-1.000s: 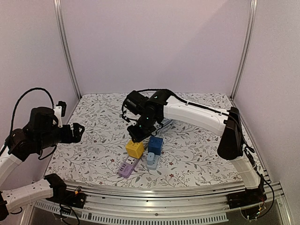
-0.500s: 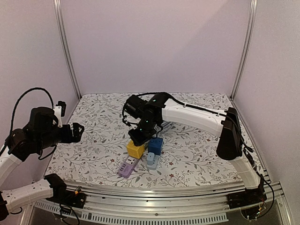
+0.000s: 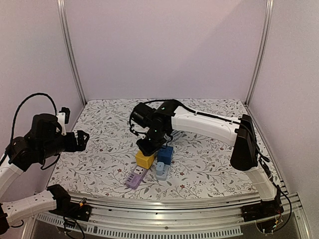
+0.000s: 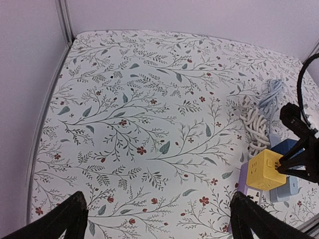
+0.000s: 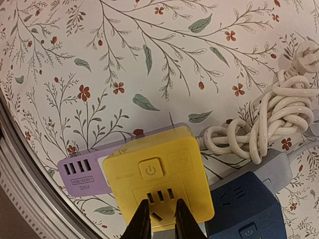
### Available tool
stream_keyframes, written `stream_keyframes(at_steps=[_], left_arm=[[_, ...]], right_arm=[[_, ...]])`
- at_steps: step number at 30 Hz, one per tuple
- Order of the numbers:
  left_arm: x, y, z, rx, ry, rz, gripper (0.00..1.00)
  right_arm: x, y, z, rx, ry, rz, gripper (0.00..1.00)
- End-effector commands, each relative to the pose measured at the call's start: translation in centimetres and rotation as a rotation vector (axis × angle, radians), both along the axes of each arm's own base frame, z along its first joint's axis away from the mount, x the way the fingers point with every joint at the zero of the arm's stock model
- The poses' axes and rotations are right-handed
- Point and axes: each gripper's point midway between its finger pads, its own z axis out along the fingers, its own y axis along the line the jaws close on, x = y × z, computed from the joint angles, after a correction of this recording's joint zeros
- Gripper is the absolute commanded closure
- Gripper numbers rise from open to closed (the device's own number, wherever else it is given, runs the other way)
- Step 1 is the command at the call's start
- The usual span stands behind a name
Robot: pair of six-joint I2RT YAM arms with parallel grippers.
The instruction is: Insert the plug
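Right claw (image 5: 162, 206): fingers slightly apart, plug not visible between them. Yellow cube socket (image 5: 154, 172): directly under its tips. I would align with the slots and push straight down.

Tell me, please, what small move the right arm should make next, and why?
Probably a short, straight press downward. The right gripper is slightly open, with its tips at the socket face of the yellow cube, which sits on top of the purple strip. Nothing shows in its grip. Whether the cube is fully seated cannot be told, so the press should be gentle.
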Motion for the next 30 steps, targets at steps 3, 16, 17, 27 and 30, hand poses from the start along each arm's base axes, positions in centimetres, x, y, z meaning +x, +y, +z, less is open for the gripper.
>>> stream_keyframes(at_steps=[3,16,17,27,30], left_arm=[[0.1,0.0,-0.1,0.008,-0.007,-0.003,0.0],[0.1,0.0,-0.3,0.01,0.0,-0.006,0.0],[0.1,0.0,-0.3,0.01,0.001,-0.006,0.0],[0.2,-0.1,-0.4,0.011,0.003,-0.009,0.0],[0.2,-0.2,-0.4,0.012,0.005,-0.01,0.0]], right_arm=[[-2.9,-2.1,-6.6,-0.183,0.102,0.026,0.83],[-4.4,-3.1,-9.5,-0.28,0.127,0.062,0.84],[-4.5,-3.3,-9.7,-0.293,0.128,0.067,0.84],[-6.1,-7.5,-13.5,-0.551,0.103,0.13,0.87],[-6.6,-8.3,-14.1,-0.576,0.117,0.138,0.87]])
